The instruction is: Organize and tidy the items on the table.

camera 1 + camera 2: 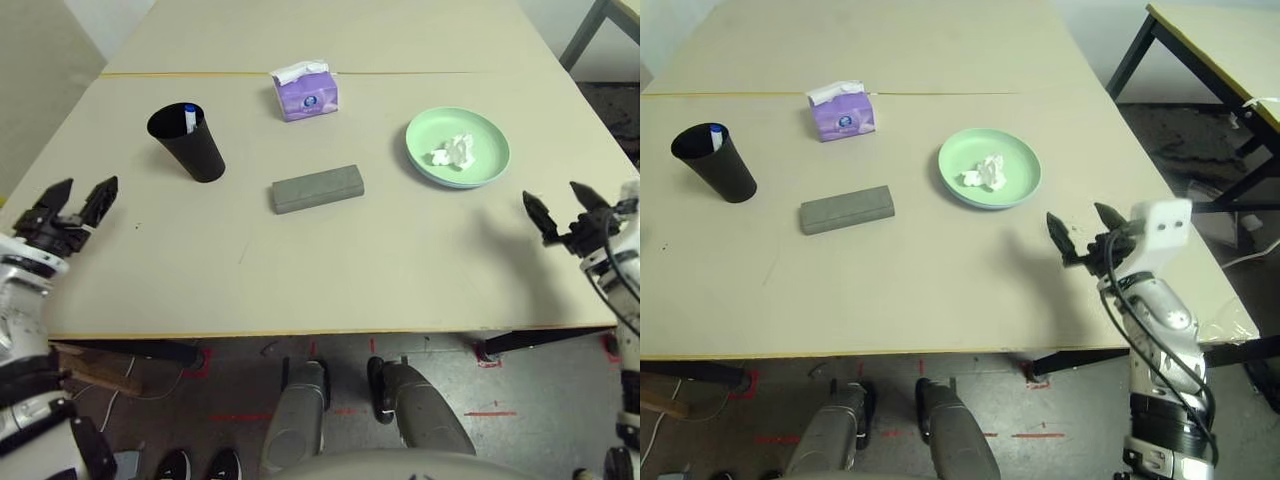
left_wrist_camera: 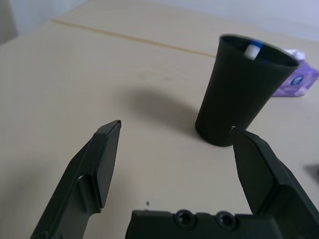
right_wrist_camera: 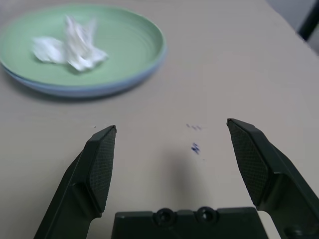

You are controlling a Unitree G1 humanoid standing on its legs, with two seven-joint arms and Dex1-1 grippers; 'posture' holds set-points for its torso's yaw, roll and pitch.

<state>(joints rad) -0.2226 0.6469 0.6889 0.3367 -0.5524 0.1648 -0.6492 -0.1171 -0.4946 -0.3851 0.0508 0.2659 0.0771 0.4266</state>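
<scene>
On the beige table point(image 1: 330, 270) a black cup point(image 1: 189, 142) holding a white marker with a blue cap point(image 1: 189, 118) stands at the left. The purple tissue box point(image 1: 305, 91) sits at the back just in front of the seam. A shut grey glasses case point(image 1: 318, 188) lies in the middle. At the right, the green plate point(image 1: 490, 150) rests stacked on a blue plate whose rim point(image 3: 75, 90) shows beneath it, and carries a crumpled white tissue point(image 1: 453, 152). My left gripper point(image 1: 78, 204) hovers open near the left edge, short of the cup. My right gripper point(image 1: 562, 210) is open near the right edge, short of the plates.
A second table point(image 1: 1220, 45) with dark legs stands off to the right. Small ink marks point(image 3: 195, 148) dot the tabletop by my right gripper. Open tabletop runs along the front edge between the two grippers.
</scene>
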